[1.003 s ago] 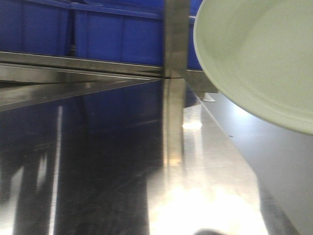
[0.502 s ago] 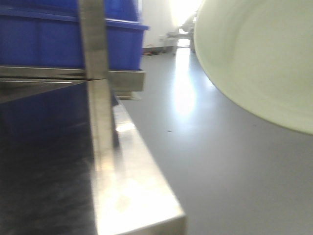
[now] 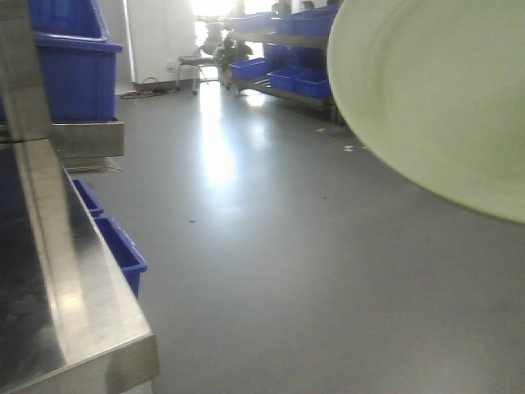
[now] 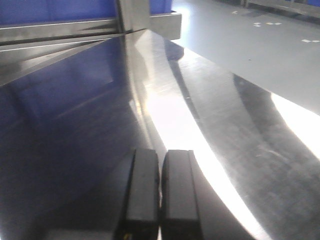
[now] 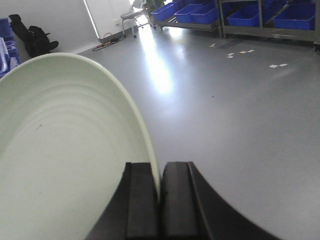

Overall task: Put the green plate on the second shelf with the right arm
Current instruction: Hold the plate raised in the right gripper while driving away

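1. Two pads of the right gripper (image 5: 159, 175) are nipped tight on the rim of the green plate (image 5: 60, 150). Only the thin edge sits betw. them.
2. From the fingers, the plate fans out toward the left of the wrist view. It stands nearly on edge, hollow face toward the wrist cam.
3. Left gripper (image 4: 160, 160): pads pressed together w/ nothing betw. them, hanging low over the steel shelf (image 4: 210, 115).
4. Further out, front view: the plate (image 3: 435, 98) is up in the air over the grey floor (image 3: 271, 246). It's well apart from the shelf's near corner (image 3: 123, 345), w/ blue bins (image 3: 78, 78) behind.
5. Progress, as I judge it: pickup done and plate in hand, but it's not over any shelf yet. Left to do: swing it in past the shelf edge, level it, set it on the 2nd shelf, let go.
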Controlling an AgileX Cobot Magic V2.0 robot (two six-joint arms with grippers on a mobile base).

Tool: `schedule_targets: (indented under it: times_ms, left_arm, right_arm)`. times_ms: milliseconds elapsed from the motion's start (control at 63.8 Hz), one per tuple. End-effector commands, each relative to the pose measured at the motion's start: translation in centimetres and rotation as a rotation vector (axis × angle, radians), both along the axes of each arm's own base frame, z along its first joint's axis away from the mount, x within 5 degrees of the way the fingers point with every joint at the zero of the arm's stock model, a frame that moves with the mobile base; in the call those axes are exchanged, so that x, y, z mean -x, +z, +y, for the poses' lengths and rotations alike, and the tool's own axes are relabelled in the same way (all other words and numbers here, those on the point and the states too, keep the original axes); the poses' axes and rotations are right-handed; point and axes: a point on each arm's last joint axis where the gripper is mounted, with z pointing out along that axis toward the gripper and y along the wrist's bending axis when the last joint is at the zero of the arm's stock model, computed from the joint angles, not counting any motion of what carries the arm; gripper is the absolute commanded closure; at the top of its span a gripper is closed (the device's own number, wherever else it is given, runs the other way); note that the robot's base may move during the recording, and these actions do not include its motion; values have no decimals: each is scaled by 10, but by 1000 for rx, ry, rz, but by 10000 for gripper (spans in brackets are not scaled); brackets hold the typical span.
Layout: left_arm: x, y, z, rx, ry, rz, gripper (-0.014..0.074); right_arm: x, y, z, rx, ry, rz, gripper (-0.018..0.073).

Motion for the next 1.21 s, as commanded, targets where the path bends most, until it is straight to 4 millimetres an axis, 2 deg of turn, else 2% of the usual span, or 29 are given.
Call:
schedule_targets:
  times_ms: [0, 1191]
  left_arm:
    - [-1, -8, -1, 6, -17, -40, 472]
    - [-1, -8, -1, 6, -17, -40, 472]
  right_arm:
    - [0, 20, -3, -12, -33, -128, 504]
    - [0, 20, -3, -12, -33, -128, 504]
